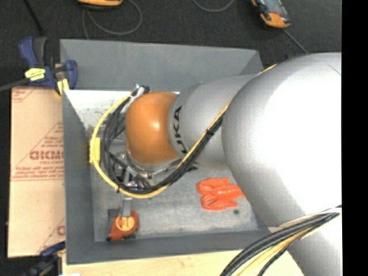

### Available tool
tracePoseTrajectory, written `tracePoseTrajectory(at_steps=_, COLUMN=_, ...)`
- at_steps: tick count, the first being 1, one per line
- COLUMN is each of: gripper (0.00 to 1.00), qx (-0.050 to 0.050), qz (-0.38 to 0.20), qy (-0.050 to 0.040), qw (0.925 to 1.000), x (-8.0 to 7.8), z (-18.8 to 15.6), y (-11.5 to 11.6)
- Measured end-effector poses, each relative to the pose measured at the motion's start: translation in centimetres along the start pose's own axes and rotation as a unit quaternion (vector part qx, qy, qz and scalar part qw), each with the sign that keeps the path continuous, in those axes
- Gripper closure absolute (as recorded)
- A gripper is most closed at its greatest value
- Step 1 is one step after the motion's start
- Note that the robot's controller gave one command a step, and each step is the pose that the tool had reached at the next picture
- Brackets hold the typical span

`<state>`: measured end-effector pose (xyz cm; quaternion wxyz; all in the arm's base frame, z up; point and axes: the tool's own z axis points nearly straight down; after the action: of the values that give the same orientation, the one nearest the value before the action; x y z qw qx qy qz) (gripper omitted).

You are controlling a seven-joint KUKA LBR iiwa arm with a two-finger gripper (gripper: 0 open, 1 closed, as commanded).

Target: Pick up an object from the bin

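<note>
My gripper point(126, 203) reaches down from under the arm's orange cover into the bin's front left part. Its tip stands just above an orange and black tape measure point(123, 225) that lies near the bin's front left corner. Whether the tip touches the tape measure I cannot tell. A bright orange-red lumpy soft thing point(219, 193) lies on the bin floor to the right, apart from the gripper and partly hidden by the arm.
The arm's thick silver body and its cables cover the bin's middle and right side. Bare grey floor shows between the tape measure and the orange-red thing. The bin's left and front walls stand close to the tape measure.
</note>
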<state>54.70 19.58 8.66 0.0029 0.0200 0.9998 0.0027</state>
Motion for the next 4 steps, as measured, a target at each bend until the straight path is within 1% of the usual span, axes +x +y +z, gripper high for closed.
tracePoseTrajectory(at_steps=1, gripper=0.0, qx=0.0, qz=0.005, qy=-0.0001, qw=1.0, x=-4.0, z=0.9, y=-2.1)
tracePoseTrajectory(at_steps=2, gripper=0.0, qx=0.004, qz=-0.033, qy=0.003, qw=0.9995, x=-2.3, z=-1.5, y=-2.0)
tracePoseTrajectory(at_steps=3, gripper=0.0, qx=0.001, qz=-0.053, qy=0.0009, qw=0.9986, x=0.3, z=-3.0, y=-4.3)
tracePoseTrajectory(at_steps=4, gripper=0.0, qx=0.002, qz=-0.037, qy=0.0009, qw=0.9993, x=0.7, z=-2.7, y=-5.9)
